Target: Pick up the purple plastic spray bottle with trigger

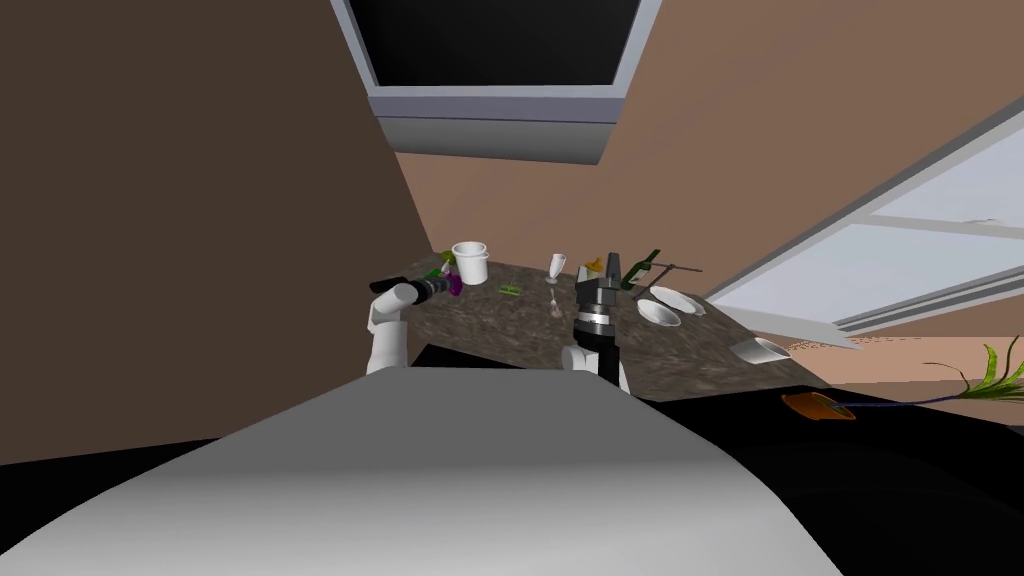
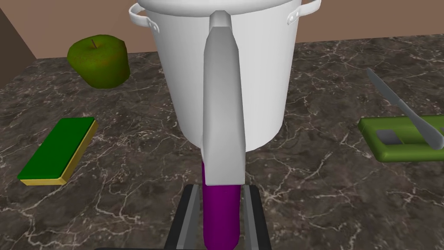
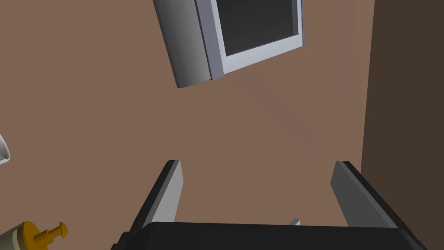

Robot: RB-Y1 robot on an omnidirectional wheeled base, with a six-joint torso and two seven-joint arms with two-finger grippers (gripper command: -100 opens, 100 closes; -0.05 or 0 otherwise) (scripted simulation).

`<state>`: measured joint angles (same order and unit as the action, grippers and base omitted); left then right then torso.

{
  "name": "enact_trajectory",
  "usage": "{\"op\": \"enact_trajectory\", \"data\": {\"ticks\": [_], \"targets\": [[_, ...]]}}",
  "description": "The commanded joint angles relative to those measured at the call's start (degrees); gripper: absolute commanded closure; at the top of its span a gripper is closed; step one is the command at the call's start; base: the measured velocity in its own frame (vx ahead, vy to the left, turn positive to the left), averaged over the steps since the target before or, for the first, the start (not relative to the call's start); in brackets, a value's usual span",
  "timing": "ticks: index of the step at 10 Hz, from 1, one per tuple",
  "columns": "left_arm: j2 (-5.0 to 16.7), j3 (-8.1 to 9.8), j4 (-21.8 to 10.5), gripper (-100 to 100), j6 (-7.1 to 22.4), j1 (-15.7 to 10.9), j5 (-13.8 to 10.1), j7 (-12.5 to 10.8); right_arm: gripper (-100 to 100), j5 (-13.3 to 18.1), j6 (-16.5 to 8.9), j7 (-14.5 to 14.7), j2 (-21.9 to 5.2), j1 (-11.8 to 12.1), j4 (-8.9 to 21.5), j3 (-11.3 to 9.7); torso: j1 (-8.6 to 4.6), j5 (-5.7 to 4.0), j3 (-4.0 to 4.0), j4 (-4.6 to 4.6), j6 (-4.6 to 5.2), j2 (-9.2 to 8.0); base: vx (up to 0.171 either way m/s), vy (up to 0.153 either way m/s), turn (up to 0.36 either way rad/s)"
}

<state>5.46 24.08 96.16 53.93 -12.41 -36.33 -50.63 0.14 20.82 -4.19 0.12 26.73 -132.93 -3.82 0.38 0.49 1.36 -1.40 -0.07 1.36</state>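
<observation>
Left wrist view showed the left claw (image 2: 221,191) clamped on the purple cylindrical spray bottle (image 2: 221,219), presumably for lifting beside the white handled pot (image 2: 264,65); right claw (image 3: 258,165) gaped open.

table (image 1: 520,330): dark marbled top | walls (image 1: 200,200): brown, behind and left of table | grey-framed window (image 1: 500,60): high above table's far edge, pane black | large pale window (image 1: 900,250): right of table | floor (image 1: 900,370): tan, right of table
</observation>
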Motion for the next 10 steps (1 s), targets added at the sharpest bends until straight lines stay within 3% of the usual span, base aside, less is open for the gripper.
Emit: {"op": "enact_trajectory", "data": {"ticks": [1,3,4,6,8,9,10], "targets": [[0.0,-0.08,2.9,100,1.9,2.9,-0.7,-0.4,0,0.0,0.0,0.0,0.0,0.0,0.0,0.0,0.00,0.00,0.00,0.00,0.00,0.00,0.085,-0.030,0.021],[0.0,-0.08,6.4,100,1.9,3.5,-0.7,-0.4,0,0.0,0.0,0.0,0.0,0.0,0.0,0.0,0.11,-0.02,-0.02,0.04,-0.02,-0.02,0.022,-0.007,0.002],[-1.0,-0.52,7.9,100,4.9,5.8,-0.8,-1.8,0,0.0,0.0,0.0,0.0,0.0,0.0,0.0,0.13,-0.03,-0.10,0.09,0.00,-0.13,0.073,-0.024,0.025],[-1.0,-0.52,11.5,100,5.3,8.6,-0.8,-1.8,0,0.0,0.0,0.0,0.0,0.0,0.0,0.0,0.02,0.00,0.03,-0.01,0.00,0.03,0.058,-0.026,0.014],[-1.0,-0.52,14.6,100,5.3,8.6,-0.8,-1.8,0,0.0,0.0,0.0,0.0,0.0,0.0,0.0,0.12,-0.03,-0.09,0.09,0.02,-0.12,0.004,0.005,-0.004],[-0.9,-0.54,13.5,100,5.5,8.2,-0.6,-2.0,0,0.0,0.0,0.0,0.0,0.0,0.0,0.0,0.14,-0.05,-0.16,0.13,0.00,-0.22,0.000,0.005,0.001],[-0.9,-0.49,13.8,0,5.5,8.2,-0.6,-2.0,0,0.0,0.0,0.0,0.0,0.0,0.0,0.0,0.14,-0.03,-0.15,0.09,0.01,-0.23,0.000,0.000,0.000]]}}
